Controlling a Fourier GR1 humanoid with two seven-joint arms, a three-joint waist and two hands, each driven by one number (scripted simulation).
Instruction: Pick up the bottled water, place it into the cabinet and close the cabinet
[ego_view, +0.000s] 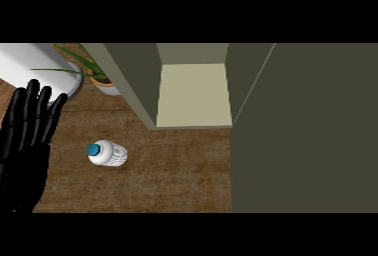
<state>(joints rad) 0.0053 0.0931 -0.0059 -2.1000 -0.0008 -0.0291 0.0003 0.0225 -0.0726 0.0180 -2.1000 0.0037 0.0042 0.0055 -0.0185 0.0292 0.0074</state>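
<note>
The robot's left hand (26, 145) rests at the view's left edge, open, with its fingers straight, close together and pointing up, holding nothing. The right hand does not show.

Just to the right of that hand, apart from it, the bottled water (108, 153) stands on the wooden counter (177, 175). It is seen almost from above, so its teal cap (94, 149) faces the viewer and its ribbed clear-white body spreads below it.

Farther out, the cabinet (136, 85) stands open, its pale inner floor bare, and its door (310, 130) is swung wide across the view's right side. A potted plant (100, 75) sits beside the cabinet's left wall, next to a large white rounded object (29, 65) at the top left.

The bottle looks small and probably light, with a thin plastic wall that may give a little under the fingers. Its ribs should help against slipping. The safest hold is likely round the middle of the body, from the side and below the cap, keeping it upright for the shelf.
</note>
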